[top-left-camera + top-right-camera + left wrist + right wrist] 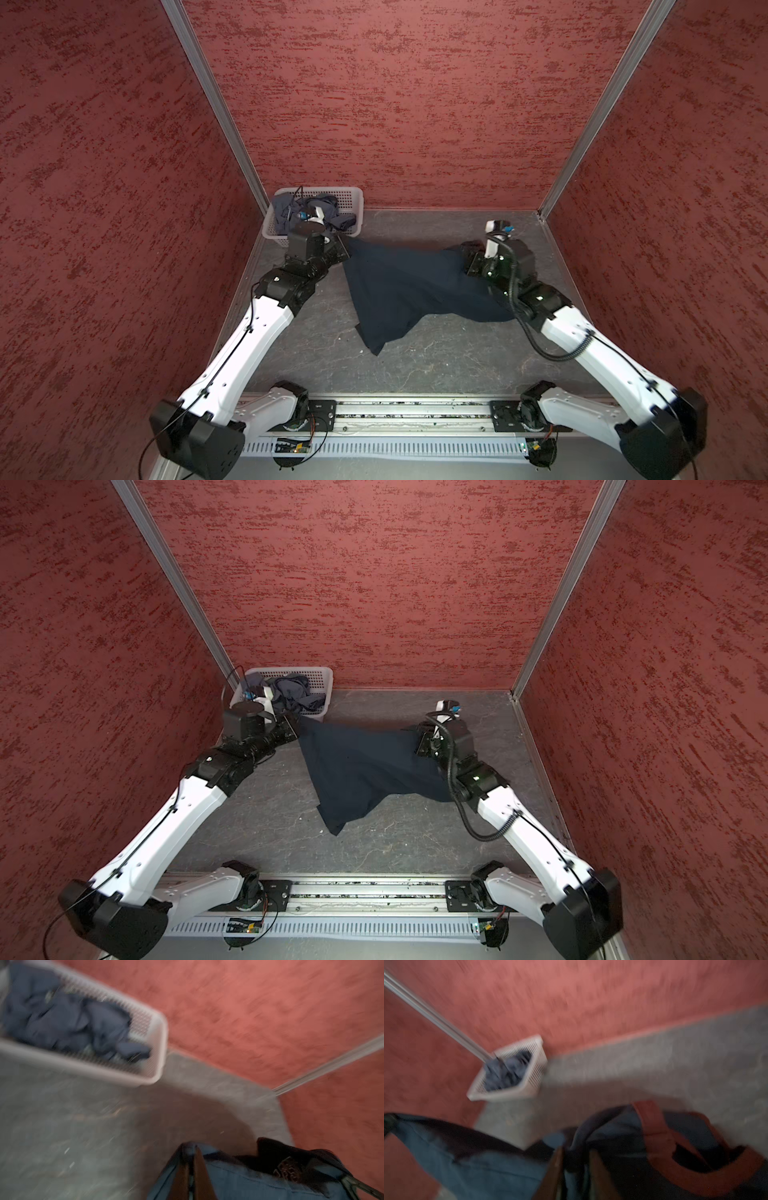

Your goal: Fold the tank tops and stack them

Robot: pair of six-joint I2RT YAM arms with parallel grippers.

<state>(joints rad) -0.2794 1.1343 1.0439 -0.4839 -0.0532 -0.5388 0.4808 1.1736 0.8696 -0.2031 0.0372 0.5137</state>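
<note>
Navy cloth, limp and light: tank top (399,286) is sagging from your left gripper (192,1172), jaws clamping it; right gripper (576,1167), jaws blurred, cannot tell; trimmed edges probably grip best.

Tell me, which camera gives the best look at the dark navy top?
Both top views: the navy top shows sharp and nearly whole. The left wrist view catches only a blurred edge; the right wrist view, blurred folds with maroon trim.
</note>
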